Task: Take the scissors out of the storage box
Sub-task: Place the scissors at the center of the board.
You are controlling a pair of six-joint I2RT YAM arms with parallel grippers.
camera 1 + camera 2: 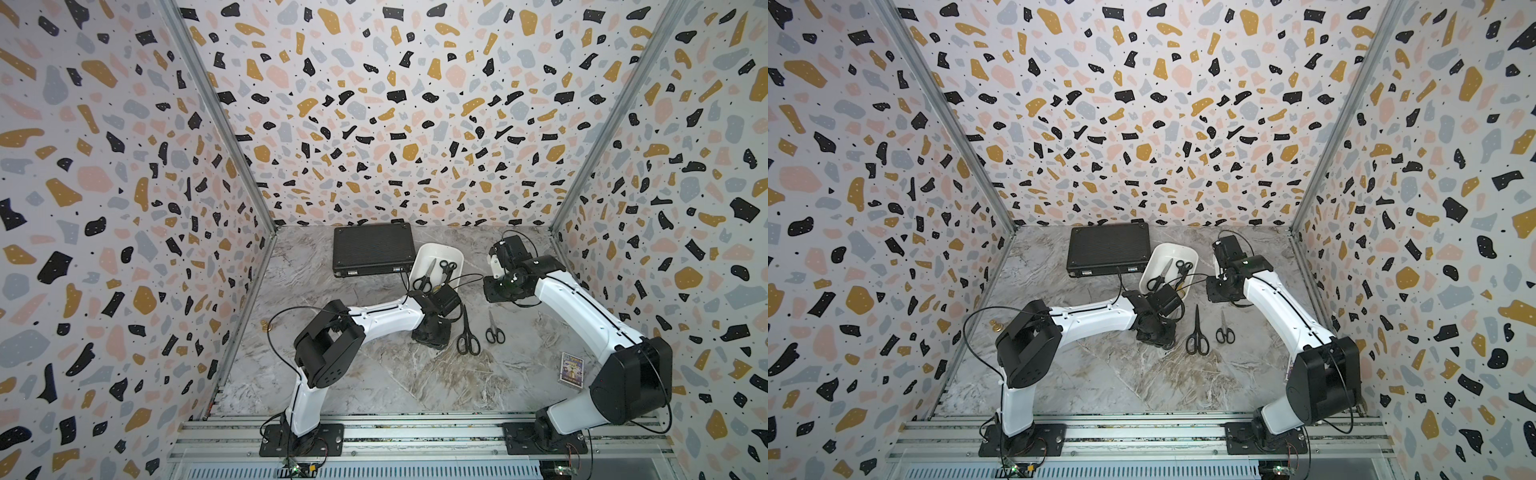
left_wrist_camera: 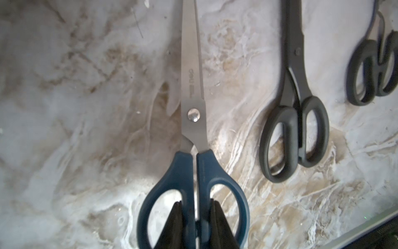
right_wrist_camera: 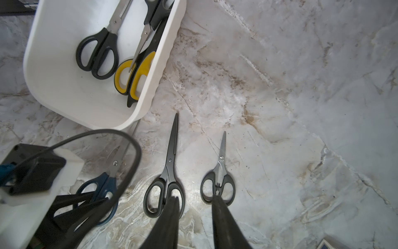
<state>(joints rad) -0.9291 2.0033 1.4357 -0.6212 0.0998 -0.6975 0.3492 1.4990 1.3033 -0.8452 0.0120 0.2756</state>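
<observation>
When I checked the feeds, three pairs of scissors lay inside the storage box (image 3: 69,90), a shallow white tub with rounded corners. One pair with black handles and steel blades (image 3: 101,47) lay toward the box's middle. A yellow-and-black pair (image 3: 137,71) lay along one long wall, and another black-handled pair (image 3: 150,21) lay across it with the steel tip over the yellow loops. The other three pairs were outside the box, side by side off its near end, blades pointing back toward it. The left gripper (image 2: 196,204) was clamped on the blue-grey pair (image 2: 193,112), its fingers pinching the two inner handle bars between the loops. Those steel blades were closed, with a round rivet at the pivot and the tip close to the box's near corner. I could not tell whether that pair rested on the marble table (image 3: 280,86) or hung just above it. Next came a long, all-black pair (image 3: 170,163), then a small pair with black loops and short steel blades (image 3: 219,172), farthest from the box. The right gripper (image 3: 195,197) hovered over those two pairs' handles, fingers apart and holding nothing. A flat black ribbed case (image 1: 372,248) sat just beside the box.
</observation>
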